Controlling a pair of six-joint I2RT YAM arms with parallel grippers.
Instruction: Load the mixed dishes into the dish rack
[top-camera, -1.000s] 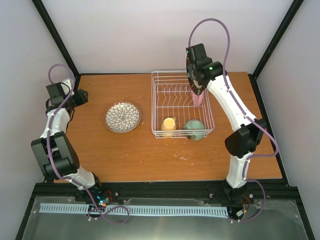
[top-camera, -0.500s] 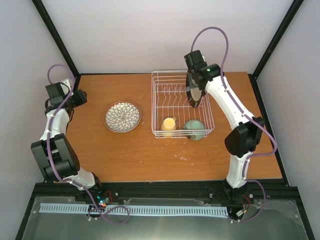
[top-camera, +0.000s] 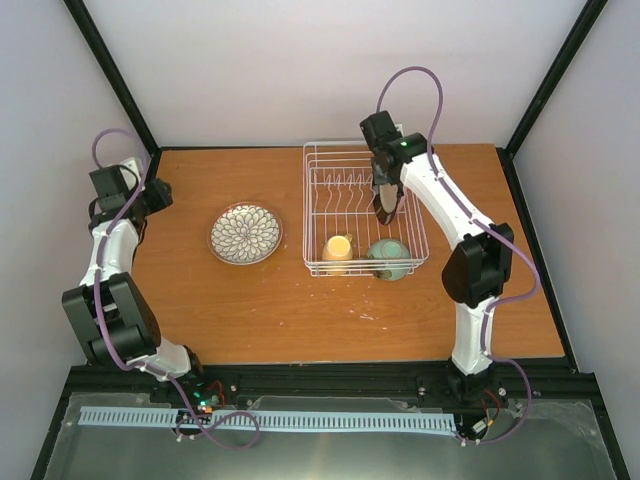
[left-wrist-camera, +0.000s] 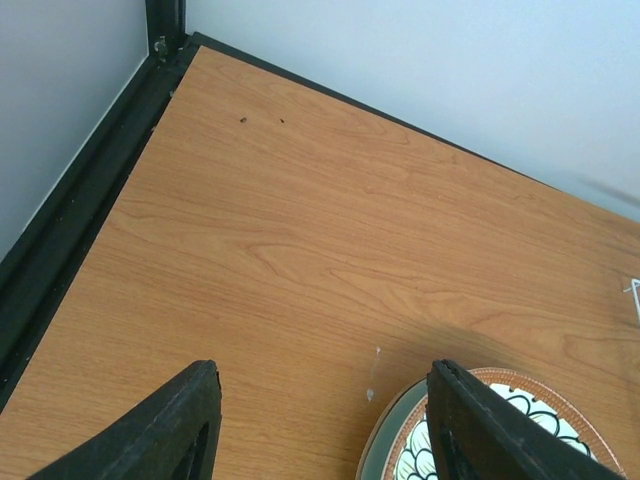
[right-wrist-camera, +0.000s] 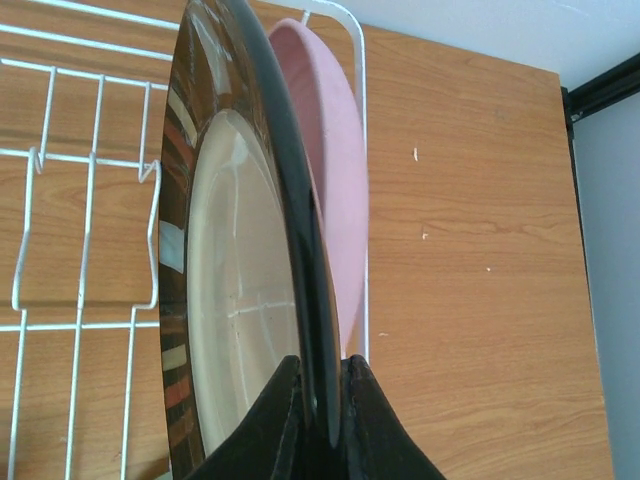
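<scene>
Dark glossy plate (right-wrist-camera: 240, 300) stands on edge, its rim clenched in the right pincer (right-wrist-camera: 320, 375) over the rack (right-wrist-camera: 360, 120), with a pink plate (right-wrist-camera: 335, 200) just beside it. The left pincer (left-wrist-camera: 322, 400) hangs released above the tabletop (left-wrist-camera: 300, 220), the petal-patterned plate (left-wrist-camera: 520, 430) just past its right finger.

Dark-rimmed plate (top-camera: 386, 208), apparently upright, in rack (top-camera: 307, 200)

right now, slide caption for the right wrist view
Right gripper pinches the dark-rimmed plate on edge beside the pink plate at the dish rack
</scene>
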